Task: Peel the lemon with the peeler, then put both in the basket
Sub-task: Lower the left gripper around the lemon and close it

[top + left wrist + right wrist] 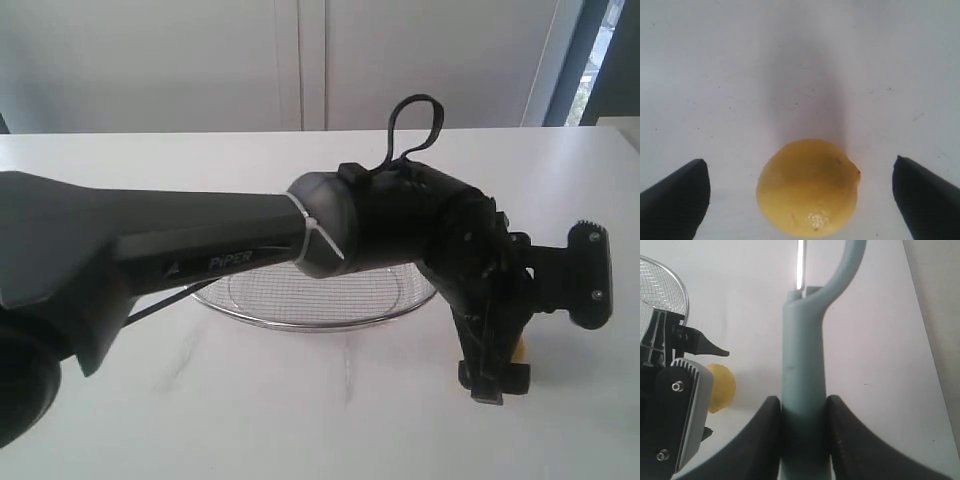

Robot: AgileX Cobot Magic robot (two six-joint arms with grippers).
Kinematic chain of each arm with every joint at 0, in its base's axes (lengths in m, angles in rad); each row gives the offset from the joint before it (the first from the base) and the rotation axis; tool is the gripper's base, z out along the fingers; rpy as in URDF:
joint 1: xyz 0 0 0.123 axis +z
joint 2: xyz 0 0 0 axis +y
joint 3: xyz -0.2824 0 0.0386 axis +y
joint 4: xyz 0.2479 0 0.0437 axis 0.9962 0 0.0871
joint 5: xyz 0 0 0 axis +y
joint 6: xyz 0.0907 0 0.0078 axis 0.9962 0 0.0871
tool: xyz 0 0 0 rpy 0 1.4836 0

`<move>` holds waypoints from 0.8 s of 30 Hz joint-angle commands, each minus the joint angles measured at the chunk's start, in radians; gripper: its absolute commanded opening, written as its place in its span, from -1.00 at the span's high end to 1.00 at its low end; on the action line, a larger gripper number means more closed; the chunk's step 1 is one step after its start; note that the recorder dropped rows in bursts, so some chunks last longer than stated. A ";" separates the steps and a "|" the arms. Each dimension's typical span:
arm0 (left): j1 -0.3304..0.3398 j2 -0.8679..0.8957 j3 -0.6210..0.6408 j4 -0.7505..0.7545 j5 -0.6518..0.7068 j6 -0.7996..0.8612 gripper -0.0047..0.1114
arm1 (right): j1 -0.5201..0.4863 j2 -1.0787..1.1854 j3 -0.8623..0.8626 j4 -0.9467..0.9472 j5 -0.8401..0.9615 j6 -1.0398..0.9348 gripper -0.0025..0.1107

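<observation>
Left wrist view shows the lemon point(807, 187) resting on the white table point(790, 60) between the wide-spread fingers of the left gripper point(799, 161), untouched. Firm, round and waxy, it probably rolls, so pinch across its middle. The right gripper point(802, 400) clamps the peeler point(802, 355) by its handle.

A white bench point(300, 420) fills the lower half of the exterior view, its matt top smooth; the left wrist view shows it finely speckled with dark dots. Its far edge runs level from 9 o'clock to 3 o'clock. Behind it stands a pale grey-white wall point(130, 60) of flat panels, with narrow vertical seams point(300, 60) at 12 o'clock. At 2 o'clock a dark window frame point(572, 60) leans slightly, and the window point(601, 55) beside it shows bright daylight and a little green. Soft, even light lies on the bench, with blurred grey shadows toward 6 o'clock. In the right wrist view a beige surface point(940, 315) lies past the bench's edge.
</observation>
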State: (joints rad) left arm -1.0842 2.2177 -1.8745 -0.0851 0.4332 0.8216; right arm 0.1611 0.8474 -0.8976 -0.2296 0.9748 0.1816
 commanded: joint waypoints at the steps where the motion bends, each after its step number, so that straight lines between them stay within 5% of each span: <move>1: -0.006 0.016 0.001 -0.003 -0.011 -0.002 -0.85 | -0.004 -0.008 0.004 -0.013 -0.004 0.008 0.96; 24: 0.025 0.059 0.001 -0.018 -0.046 -0.041 -0.85 | -0.004 -0.008 0.004 -0.011 -0.004 0.008 0.96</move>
State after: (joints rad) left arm -1.0607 2.2711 -1.8745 -0.0884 0.3707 0.7869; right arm 0.1611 0.8474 -0.8976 -0.2296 0.9748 0.1816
